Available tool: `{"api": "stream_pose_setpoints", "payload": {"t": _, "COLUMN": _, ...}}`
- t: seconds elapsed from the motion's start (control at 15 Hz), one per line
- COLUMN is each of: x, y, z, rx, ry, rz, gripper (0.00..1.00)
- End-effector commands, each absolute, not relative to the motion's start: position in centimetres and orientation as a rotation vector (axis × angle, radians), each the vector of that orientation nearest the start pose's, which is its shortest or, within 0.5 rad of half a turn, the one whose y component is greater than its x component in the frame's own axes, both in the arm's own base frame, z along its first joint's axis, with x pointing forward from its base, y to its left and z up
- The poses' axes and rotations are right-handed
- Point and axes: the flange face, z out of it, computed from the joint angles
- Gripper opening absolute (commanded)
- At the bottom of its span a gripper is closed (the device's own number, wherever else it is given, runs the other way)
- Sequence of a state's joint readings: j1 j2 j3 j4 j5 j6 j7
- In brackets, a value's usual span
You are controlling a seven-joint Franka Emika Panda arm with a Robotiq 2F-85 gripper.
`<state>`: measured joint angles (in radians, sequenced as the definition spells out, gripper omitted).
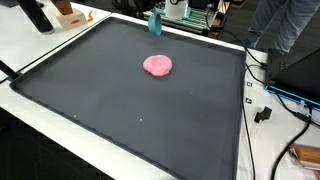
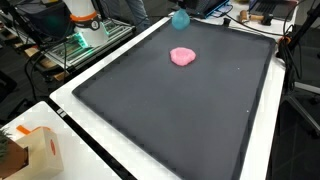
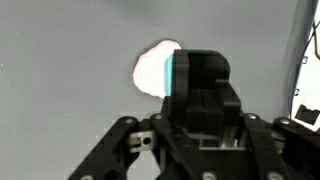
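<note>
The hand point(image 3: 200, 80) is filling the lower half of the wrist view. Its black linkages are spreading toward both lower corners, and a black block is standing at its tip with a teal strip point(image 3: 178, 72) along one edge. The block is hiding the fingertips, so whether the fingers are standing apart or together cannot be told. A pink lump point(image 3: 152, 68) is lying on the grey surface just beyond the block and is partly covered by it. In both exterior views the lump is resting in the far half of a dark mat point(image 1: 100, 100), well apart from the mat's edges; the mat is covering most of a white table point(image 1: 50, 130). A teal shape point(image 1: 154, 22) is showing at the far edge of the mat, near the lump but apart from it; the hand is holding it. A cardboard box point(image 2: 35, 150) is sitting on the table outside the mat, and cables point(image 1: 265, 110) are lying beside the mat.
</note>
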<state>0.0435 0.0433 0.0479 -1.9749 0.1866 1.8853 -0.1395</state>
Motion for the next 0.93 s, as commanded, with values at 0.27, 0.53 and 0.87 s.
{"api": "stream_pose_setpoints", "payload": {"t": 0.27, "x": 55.0, "y": 3.5, "z": 42.8, "rx": -2.963, "ry": -0.191, "rz": 0.203, "gripper": 0.25}}
{"api": "stream_pose_setpoints", "payload": {"t": 0.53, "x": 55.5, "y": -2.0, "z": 40.6, "rx": -2.828, "ry": -0.121, "rz": 0.202, "gripper": 0.25}}
{"api": "stream_pose_setpoints", "payload": {"t": 0.87, "x": 55.5, "y": -8.5, "z": 36.2, "rx": -2.647, "ry": -0.07, "rz": 0.163, "gripper": 0.25}}
